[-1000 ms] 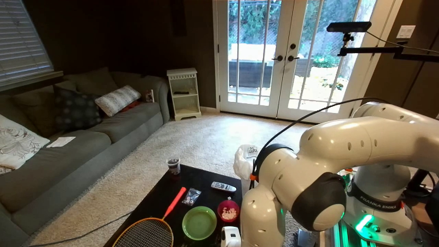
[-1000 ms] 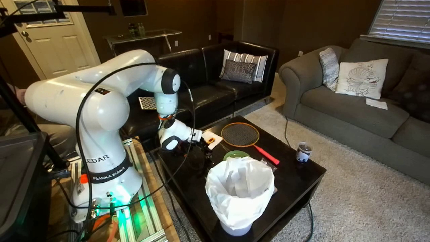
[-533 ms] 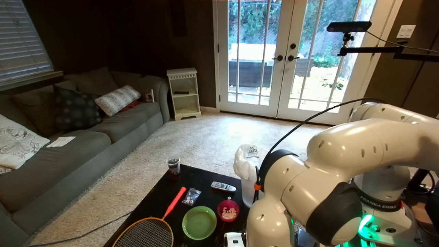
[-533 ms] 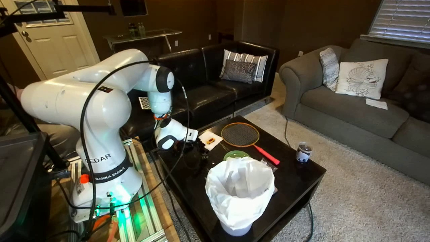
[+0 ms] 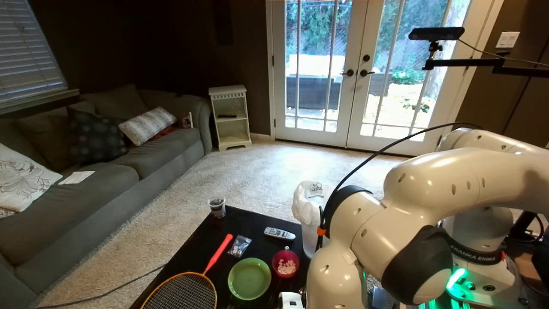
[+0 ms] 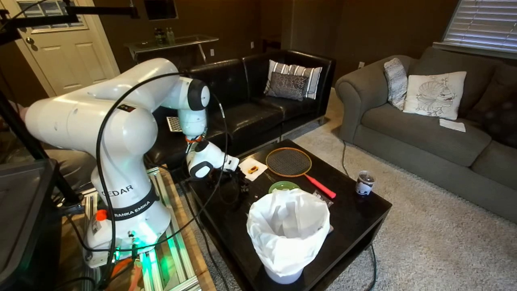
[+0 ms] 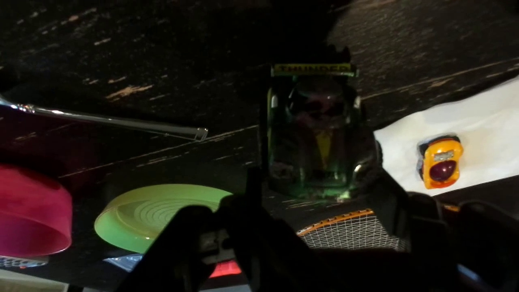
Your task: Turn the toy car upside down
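In the wrist view, your gripper (image 7: 320, 178) flanks the dark reddish toy car (image 7: 314, 125), its roof side showing — fingers (image 7: 392, 200) parted about its width; you can't tell whether they grip. In an exterior view, the car doesn't show past the arm (image 5: 399, 214). In an exterior view, the gripper sits low over the table (image 6: 347, 214). You're probably past the grasp — next, open the fingers, let it go.

One dark, yellow-marked toy car (image 7: 320, 142) and one orange toy car (image 7: 442, 162) make two; there is one round green plate (image 5: 249, 279), one magenta bowl (image 7: 36, 215), one orange-framed racket (image 6: 290, 162) and one tall white bucket (image 6: 282, 258).
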`<action>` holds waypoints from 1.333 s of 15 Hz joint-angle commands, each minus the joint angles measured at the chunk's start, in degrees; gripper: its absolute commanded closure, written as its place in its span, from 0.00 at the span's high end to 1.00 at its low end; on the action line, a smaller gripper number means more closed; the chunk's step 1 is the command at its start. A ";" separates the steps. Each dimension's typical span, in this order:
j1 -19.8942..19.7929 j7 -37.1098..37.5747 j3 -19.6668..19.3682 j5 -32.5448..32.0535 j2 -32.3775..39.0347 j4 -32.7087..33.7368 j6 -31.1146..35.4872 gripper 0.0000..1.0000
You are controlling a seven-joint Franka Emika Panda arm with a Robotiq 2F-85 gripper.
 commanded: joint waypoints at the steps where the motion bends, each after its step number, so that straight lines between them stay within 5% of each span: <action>1: 1.01 1.66 -0.18 -0.53 2.07 2.40 -3.45 0.41; 2: -2.15 -1.64 2.79 -1.07 2.06 2.82 -1.40 0.41; 3: 0.93 1.24 0.24 -1.05 2.10 2.36 -3.62 0.41; 4: -2.04 -2.15 3.12 -1.96 2.39 3.03 -1.74 0.41; 7: 0.96 -0.57 0.90 -2.22 2.47 2.76 -3.48 0.41; 9: -1.66 -3.65 3.57 -3.46 2.27 2.79 -1.92 0.90; 10: 0.91 -0.51 1.40 -4.25 0.17 -0.13 -4.85 0.95; 13: -0.60 -3.76 3.00 -4.66 0.46 0.50 -7.28 1.00; 20: 4.12 -6.16 -3.06 -0.17 0.47 0.65 -13.90 1.00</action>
